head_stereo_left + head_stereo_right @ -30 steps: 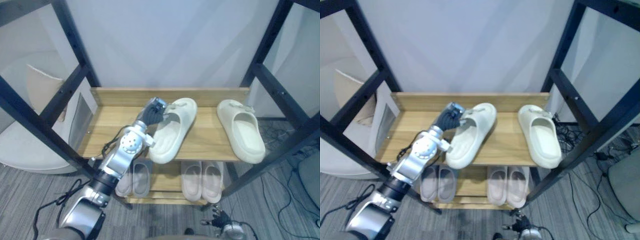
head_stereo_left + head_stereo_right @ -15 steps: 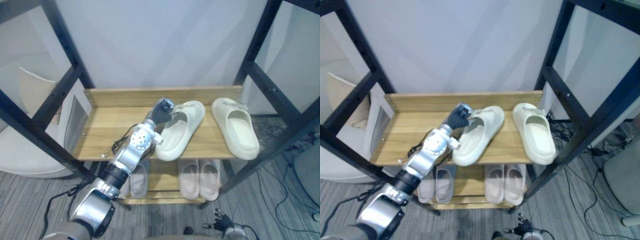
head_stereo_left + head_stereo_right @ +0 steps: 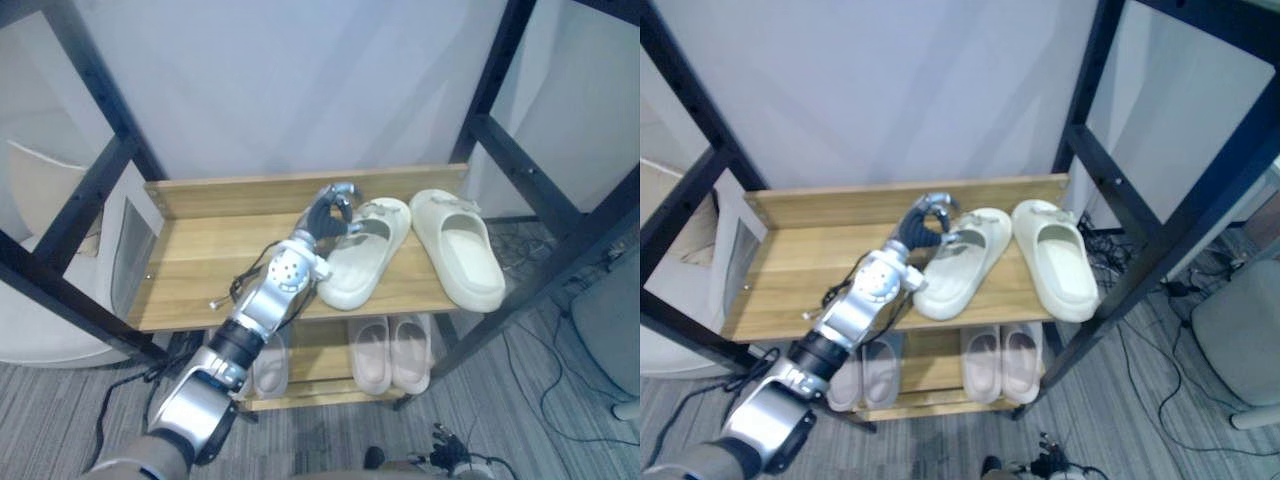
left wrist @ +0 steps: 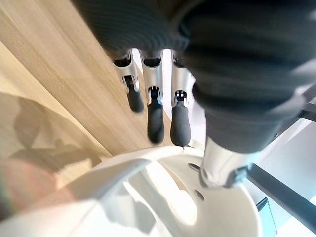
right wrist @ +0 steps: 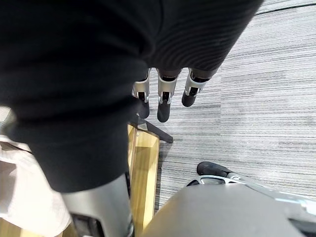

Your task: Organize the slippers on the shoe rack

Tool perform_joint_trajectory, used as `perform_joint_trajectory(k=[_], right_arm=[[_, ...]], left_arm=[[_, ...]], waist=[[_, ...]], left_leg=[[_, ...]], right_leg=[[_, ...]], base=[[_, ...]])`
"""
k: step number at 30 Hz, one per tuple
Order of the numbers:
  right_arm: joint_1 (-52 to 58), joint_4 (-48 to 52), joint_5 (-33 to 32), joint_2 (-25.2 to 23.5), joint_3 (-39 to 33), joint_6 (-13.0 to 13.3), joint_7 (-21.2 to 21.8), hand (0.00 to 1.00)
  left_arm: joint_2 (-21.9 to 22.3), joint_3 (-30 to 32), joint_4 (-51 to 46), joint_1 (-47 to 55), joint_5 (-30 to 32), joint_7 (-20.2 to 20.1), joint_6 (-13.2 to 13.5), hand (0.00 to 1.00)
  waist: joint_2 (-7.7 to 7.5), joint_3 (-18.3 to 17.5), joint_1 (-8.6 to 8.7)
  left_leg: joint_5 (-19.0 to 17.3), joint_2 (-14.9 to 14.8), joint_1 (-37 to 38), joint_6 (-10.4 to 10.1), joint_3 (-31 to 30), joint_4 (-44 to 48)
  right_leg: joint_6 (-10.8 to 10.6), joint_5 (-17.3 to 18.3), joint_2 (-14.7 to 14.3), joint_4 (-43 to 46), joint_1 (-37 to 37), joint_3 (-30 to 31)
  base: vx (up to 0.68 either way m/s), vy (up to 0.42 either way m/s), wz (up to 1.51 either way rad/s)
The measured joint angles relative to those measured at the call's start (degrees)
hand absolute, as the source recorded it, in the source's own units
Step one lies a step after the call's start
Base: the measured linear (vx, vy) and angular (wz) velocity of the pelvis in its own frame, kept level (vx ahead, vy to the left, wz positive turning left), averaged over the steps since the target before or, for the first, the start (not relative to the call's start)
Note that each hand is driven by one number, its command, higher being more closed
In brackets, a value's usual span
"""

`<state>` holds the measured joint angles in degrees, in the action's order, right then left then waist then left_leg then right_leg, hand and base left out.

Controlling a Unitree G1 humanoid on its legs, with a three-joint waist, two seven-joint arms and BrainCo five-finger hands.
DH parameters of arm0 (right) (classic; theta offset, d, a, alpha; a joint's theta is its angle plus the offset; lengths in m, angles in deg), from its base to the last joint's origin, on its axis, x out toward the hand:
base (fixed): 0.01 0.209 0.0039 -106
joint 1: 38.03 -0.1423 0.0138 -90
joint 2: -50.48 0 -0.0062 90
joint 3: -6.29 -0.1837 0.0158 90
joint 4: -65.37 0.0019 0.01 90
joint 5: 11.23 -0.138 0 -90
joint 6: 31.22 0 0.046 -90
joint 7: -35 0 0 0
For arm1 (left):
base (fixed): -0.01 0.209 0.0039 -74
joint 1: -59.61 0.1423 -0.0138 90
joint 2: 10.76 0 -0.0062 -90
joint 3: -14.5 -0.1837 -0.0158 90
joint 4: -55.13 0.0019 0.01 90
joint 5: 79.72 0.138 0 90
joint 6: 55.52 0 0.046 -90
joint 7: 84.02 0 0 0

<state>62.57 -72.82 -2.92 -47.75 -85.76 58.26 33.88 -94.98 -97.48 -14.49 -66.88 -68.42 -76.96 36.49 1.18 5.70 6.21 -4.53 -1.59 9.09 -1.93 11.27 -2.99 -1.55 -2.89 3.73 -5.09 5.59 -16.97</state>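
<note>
On the top shelf of the shoe rack (image 3: 200, 262), the left hand (image 3: 328, 208) has just let go of the strap end of a cream slipper (image 3: 365, 258), with its fingers opening. A second slipper (image 3: 462, 250) lies just right of the released one. The right hand (image 5: 164, 98) hangs with its fingers relaxed above the floor (image 5: 256, 98).

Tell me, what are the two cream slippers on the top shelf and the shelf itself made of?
The cream slipper by the left hand and its mate: probably moulded foam or soft rubber, thick, one-piece, matte, rounded, seamless. Top shelf: wood or wood-look board, pale with visible grain, smooth low sheen.
</note>
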Motion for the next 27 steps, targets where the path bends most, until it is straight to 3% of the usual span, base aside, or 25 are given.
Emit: perform_joint_trajectory(k=[7,15,23,27], right_arm=[[0.1,0.0,-1.7,0.0,0.0,0.0,0.0,0.0],[0.8,-0.1,-1.7,0.2,0.0,0.1,0.0,0.0],[1.0,-0.3,-1.7,0.2,0.0,0.1,0.0,0.0],[1.1,-0.3,-1.7,0.2,0.1,0.1,0.0,0.0]], left_arm=[[-0.2,4.7,-9.1,4.4,-3.3,0.5,0.4,0.0],[-0.4,8.8,-22.0,18.4,-15.7,0.6,2.8,0.0],[-0.1,8.3,-23.7,27.9,-31.2,-0.9,2.8,0.0],[0.0,6.5,-23.7,29.6,-34.0,-2.3,2.7,0.0]], waist=[[0.07,0.1,-0.17],[0.09,0.1,-2.11],[-0.01,0.1,-3.03],[-0.16,0.0,-3.28]], left_leg=[[0.0,0.0,0.0,0.0,-0.5,0.1],[0.0,0.0,0.0,0.0,-1.0,0.2],[0.0,0.1,-0.1,0.1,-1.6,0.2],[0.1,0.1,-0.1,0.1,-2.3,0.3]], right_leg=[[0.0,0.0,0.0,0.0,0.3,-0.4],[0.0,0.0,0.0,0.0,0.5,-0.7],[0.0,0.0,0.1,0.0,0.7,-1.3],[-0.1,0.1,0.1,0.0,1.0,-1.7]], base=[[-0.01,-0.004,0.02],[-0.01,-0.005,0.02],[-0.01,0.0,0.02],[-0.02,-0.002,0.07]])
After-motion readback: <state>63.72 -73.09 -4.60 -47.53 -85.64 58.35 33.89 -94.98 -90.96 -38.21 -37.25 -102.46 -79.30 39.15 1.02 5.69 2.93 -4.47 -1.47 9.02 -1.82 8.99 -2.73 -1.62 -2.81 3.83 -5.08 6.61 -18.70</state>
